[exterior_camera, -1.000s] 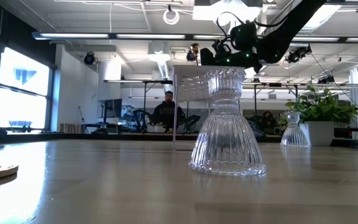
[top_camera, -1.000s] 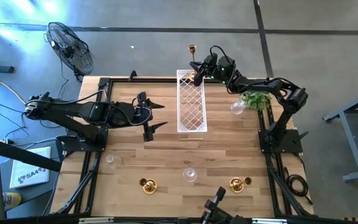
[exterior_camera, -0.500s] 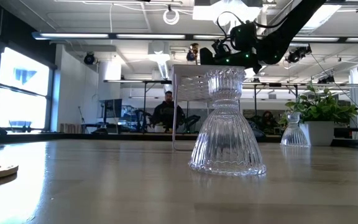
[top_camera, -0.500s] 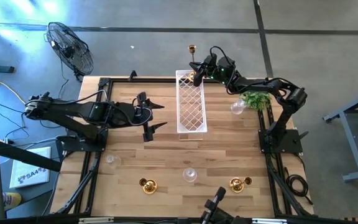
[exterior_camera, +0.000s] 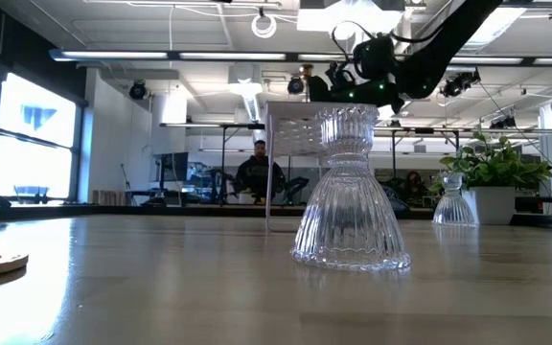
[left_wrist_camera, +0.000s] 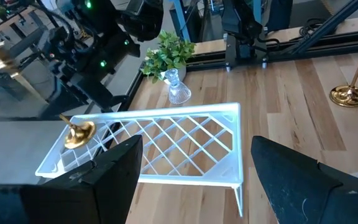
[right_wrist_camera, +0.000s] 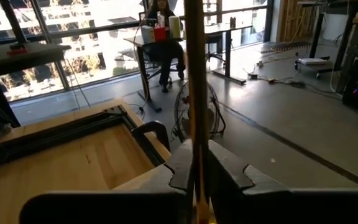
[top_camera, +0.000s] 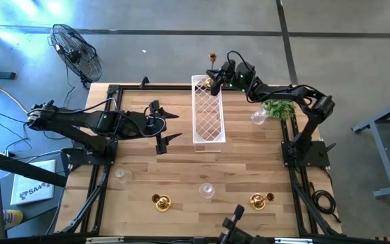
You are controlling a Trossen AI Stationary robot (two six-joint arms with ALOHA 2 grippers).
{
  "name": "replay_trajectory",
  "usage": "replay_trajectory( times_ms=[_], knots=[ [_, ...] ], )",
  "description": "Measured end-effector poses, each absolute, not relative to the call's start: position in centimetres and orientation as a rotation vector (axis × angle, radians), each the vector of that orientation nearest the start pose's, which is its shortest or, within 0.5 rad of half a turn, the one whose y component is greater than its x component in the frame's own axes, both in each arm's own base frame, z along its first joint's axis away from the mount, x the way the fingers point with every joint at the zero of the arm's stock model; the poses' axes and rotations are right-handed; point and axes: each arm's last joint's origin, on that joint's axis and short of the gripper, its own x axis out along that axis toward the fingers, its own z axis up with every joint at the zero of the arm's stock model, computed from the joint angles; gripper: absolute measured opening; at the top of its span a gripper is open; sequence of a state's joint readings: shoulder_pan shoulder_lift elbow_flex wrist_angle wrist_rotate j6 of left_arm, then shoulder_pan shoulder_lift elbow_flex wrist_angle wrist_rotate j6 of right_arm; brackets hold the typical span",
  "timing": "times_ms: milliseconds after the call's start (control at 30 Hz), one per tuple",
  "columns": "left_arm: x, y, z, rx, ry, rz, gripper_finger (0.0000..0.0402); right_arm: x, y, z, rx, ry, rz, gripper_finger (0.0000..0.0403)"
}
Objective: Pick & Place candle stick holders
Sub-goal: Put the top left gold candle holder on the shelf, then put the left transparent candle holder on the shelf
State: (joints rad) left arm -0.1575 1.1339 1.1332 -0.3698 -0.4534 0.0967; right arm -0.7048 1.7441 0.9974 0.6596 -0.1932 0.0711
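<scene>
A tall gold candle stick holder (top_camera: 212, 68) stands at the far end of the white lattice tray (top_camera: 207, 115), with its round base (left_wrist_camera: 79, 134) on the lattice. My right gripper (top_camera: 217, 76) is shut on its slim stem and reaches in level from the right. My left gripper (top_camera: 165, 129) hangs open above the table, left of the tray, and holds nothing. Two more gold holders (top_camera: 160, 201) (top_camera: 258, 200) and clear glass ones (top_camera: 206, 190) (top_camera: 121, 174) (top_camera: 258, 118) stand on the table. My right gripper pinches the tall holder's slim stem (right_wrist_camera: 196, 124) between its two fingers (right_wrist_camera: 182, 171). The fingers come level from the table's right side and lie across the stem. The holder is roughly upright, its base on the tray's far end.
A small green plant (top_camera: 278, 108) stands near the right edge, beside one glass holder. In the low view a glass holder (exterior_camera: 351, 187) fills the foreground. Bare wood lies between the tray and the near row of holders. A person sits far off in the room.
The tall holder's top has tipped a little toward my right gripper while its base has stayed on the tray. Both arms have kept still.
</scene>
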Motion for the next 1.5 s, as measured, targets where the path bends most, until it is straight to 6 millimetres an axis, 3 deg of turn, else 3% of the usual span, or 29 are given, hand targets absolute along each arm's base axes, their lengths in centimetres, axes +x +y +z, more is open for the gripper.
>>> replay_trajectory(
  times_ms=[300, 767, 967, 1200, 1500],
  knots=[
    [24.0, -2.5, 36.8, 0.210, 0.379, 0.275, 0.0296, 30.1, -23.5, 23.4, 0.033, 0.071, -0.514, 0.0065],
    [23.9, -2.5, 36.5, 0.214, 0.401, 0.274, 0.0296, 30.3, -23.3, 23.0, 0.020, 0.122, -0.598, 0.0186],
    [23.9, -2.5, 36.5, 0.214, 0.401, 0.274, 0.0296, 30.5, -22.6, 23.1, 0.029, 0.152, -0.577, 0.0213],
    [23.8, -2.5, 36.4, 0.218, 0.413, 0.275, 0.0296, 29.3, -21.6, 25.6, -0.028, 0.181, -0.595, 0.0218],
    [23.8, -2.5, 36.5, 0.205, 0.406, 0.278, 0.0296, 26.3, -19.7, 28.9, -0.075, 0.293, -0.589, 0.0218]
  ],
)
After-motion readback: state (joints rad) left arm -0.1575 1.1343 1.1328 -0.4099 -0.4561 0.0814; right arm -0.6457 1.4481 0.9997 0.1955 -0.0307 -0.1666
